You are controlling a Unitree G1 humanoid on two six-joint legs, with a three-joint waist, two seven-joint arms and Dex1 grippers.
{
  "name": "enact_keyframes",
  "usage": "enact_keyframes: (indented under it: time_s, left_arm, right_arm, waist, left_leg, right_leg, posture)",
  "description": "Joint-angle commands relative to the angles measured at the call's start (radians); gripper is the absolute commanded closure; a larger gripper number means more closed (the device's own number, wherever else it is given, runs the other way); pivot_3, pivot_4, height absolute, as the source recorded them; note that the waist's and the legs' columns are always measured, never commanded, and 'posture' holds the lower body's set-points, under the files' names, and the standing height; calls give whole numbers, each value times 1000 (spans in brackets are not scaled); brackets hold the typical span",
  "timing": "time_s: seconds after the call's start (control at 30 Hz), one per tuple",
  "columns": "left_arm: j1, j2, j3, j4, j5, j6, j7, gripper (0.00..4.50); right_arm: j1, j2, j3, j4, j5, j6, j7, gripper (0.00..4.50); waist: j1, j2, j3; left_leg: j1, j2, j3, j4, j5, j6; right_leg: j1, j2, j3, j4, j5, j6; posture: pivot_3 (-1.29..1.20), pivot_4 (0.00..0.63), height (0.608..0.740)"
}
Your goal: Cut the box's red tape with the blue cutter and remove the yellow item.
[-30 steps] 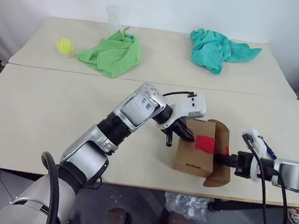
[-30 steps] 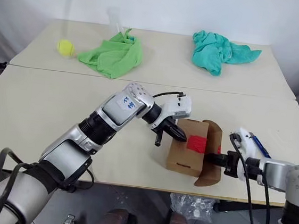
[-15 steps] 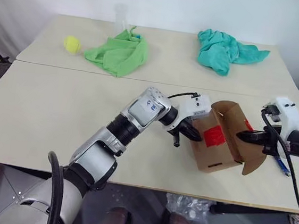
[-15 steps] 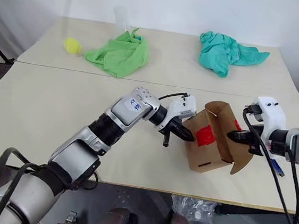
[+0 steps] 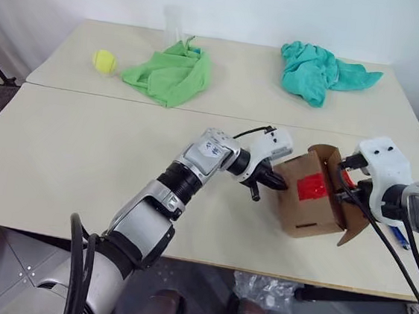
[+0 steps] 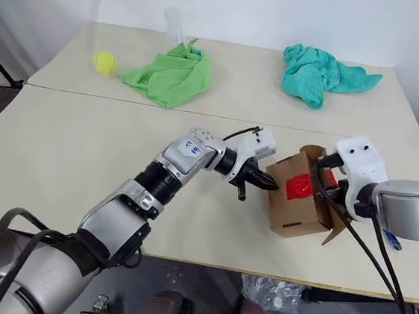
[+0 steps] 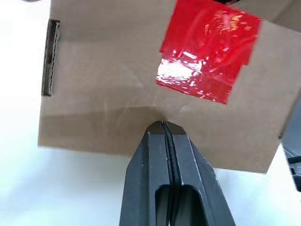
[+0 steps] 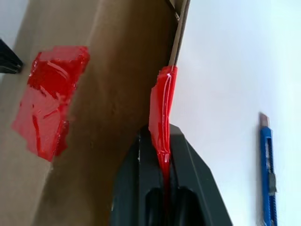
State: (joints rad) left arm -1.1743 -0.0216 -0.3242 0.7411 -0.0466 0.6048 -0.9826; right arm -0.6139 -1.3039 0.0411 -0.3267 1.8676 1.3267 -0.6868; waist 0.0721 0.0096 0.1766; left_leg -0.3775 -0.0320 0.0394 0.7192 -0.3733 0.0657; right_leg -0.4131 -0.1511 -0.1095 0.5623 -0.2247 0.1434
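Observation:
The brown box (image 5: pixel 305 212) stands tilted on the table, its right-end flap (image 5: pixel 353 221) swung open. A red tape (image 7: pixel 207 52) patch is stuck on the face turned toward me. My left gripper (image 5: pixel 274 182) is shut, its tips pressed against the box's left side just below that patch. My right gripper (image 8: pixel 162 136) is shut on the edge of the open flap, where a torn strip of red tape (image 8: pixel 162 106) hangs. The blue cutter (image 8: pixel 268 183) lies flat on the table to the right of the box, apart from both grippers. The yellow item is in plain view.
On the far table lie a tennis ball (image 5: pixel 103 60), a green cloth (image 5: pixel 169 76) with a clear cup (image 5: pixel 172 26) behind it, and a teal cloth (image 5: pixel 320 70). The box sits close to the table's front edge (image 5: pixel 257 271).
My right gripper has risen and rolled with the flap in its grip, tipping the box up from lying flat. The left gripper stayed against the box's left side. The camera also shifted.

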Motion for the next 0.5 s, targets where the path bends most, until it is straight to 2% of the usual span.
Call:
enact_keyframes:
  time_s: [0.03, 0.13, 0.3, 0.5]
  left_arm:
    - [-18, -23, 3, 55, 27, -32, 55, 4500]
    - [-27, -34, 9, 86, 31, -51, 61, 4500]
    - [-34, -42, 16, 133, 40, -86, 64, 4500]
    - [-66, 39, 36, 152, 45, -101, 9, 4500]
  right_arm:
    - [-80, -52, 83, -70, 105, -67, -34, 4451]
    - [-130, -86, 127, -80, 105, -87, -21, 4451]
    - [-177, -111, 188, -98, 105, -116, -19, 4451]
    - [-259, -113, 288, -116, 105, -105, -91, 4451]
  waist:
    - [1, 0, 0]
    - [4, 0, 0]
    - [4, 0, 0]
    - [2, 0, 0]
  left_leg:
    - [0, 0, 0, 0, 0, 0]
    - [-4, 0, 0, 1, 0, 2]
    - [-21, -1, 0, 3, 0, 5]
    - [-26, 0, 1, 3, 1, 5]
  right_leg:
    - [0, 0, -1, -1, 0, 0]
    - [-1, 1, -1, -4, 0, 0]
    - [-14, 2, -9, -3, 8, 1]
    - [-17, 2, -15, -5, 9, 2]
  posture:
    - [0, 150, 740]
    - [0, 150, 740]
    - [0, 150, 740]
    - [0, 150, 740]
